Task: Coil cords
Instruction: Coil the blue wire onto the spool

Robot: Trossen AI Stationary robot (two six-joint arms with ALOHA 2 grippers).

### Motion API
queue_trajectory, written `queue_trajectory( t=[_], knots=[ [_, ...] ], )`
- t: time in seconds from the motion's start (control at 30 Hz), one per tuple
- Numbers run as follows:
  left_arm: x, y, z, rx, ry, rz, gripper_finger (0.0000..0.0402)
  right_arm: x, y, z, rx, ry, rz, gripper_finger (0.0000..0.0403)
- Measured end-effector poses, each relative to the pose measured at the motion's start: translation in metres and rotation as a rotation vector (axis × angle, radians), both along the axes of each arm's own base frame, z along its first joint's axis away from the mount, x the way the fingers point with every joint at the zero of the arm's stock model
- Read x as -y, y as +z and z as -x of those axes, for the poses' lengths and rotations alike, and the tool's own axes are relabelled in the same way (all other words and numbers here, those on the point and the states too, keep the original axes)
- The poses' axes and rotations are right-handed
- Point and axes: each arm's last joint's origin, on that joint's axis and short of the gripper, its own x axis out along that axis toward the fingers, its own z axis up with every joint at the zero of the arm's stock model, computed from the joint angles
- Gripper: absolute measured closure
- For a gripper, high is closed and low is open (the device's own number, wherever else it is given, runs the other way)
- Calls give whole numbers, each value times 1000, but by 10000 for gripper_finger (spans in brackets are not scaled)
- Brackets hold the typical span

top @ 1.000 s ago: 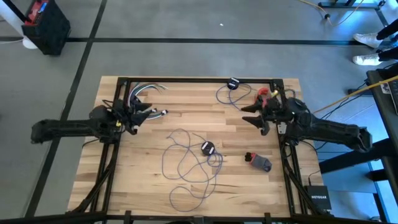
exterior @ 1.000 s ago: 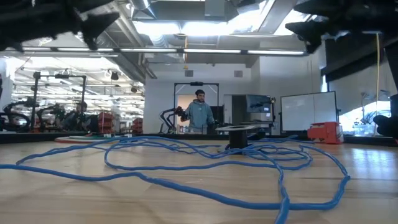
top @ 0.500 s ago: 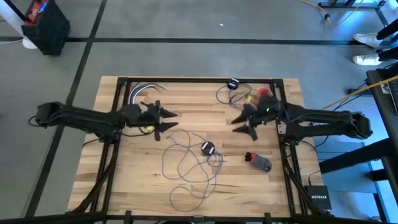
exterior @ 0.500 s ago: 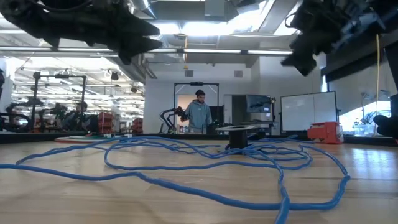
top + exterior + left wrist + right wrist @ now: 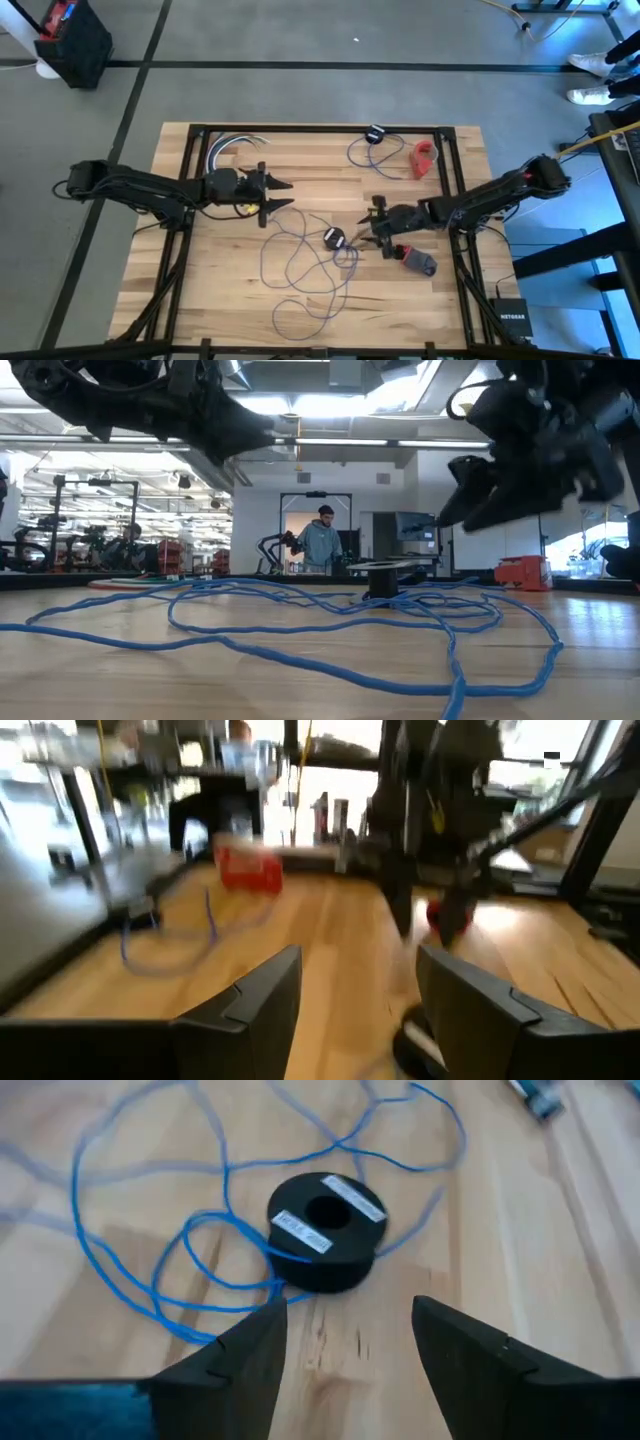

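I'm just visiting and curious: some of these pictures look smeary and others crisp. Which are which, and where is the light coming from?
Left wrist view: smeared throughout, the red thing just a blur. Right wrist view: the black spool fairly crisp, the blue cord softer toward the edges. Low view: bright ceiling lights behind leave both arms as dark silhouettes. High view: evenly lit, sharp.

arms: 2, dark, jointed | cabling: black, along links | fingers [image 5: 245,1355]: dark, flat, angular
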Motion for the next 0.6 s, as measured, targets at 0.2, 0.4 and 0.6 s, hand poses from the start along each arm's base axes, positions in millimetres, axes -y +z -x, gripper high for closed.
queue_trajectory(
  t=[0.2, 0.4, 0.6],
  knots=[
    [-1, 3, 1, 16, 3, -25, 210, -11, -18, -14, 43, 183, 288, 182],
    [-1, 3, 1, 17, 3, -27, 210, -16, -34, -24, 68, 356, 520, 182],
    [-1, 4, 1, 31, 3, -21, 210, -15, -41, -31, 81, 353, 678, 182]
  ],
)
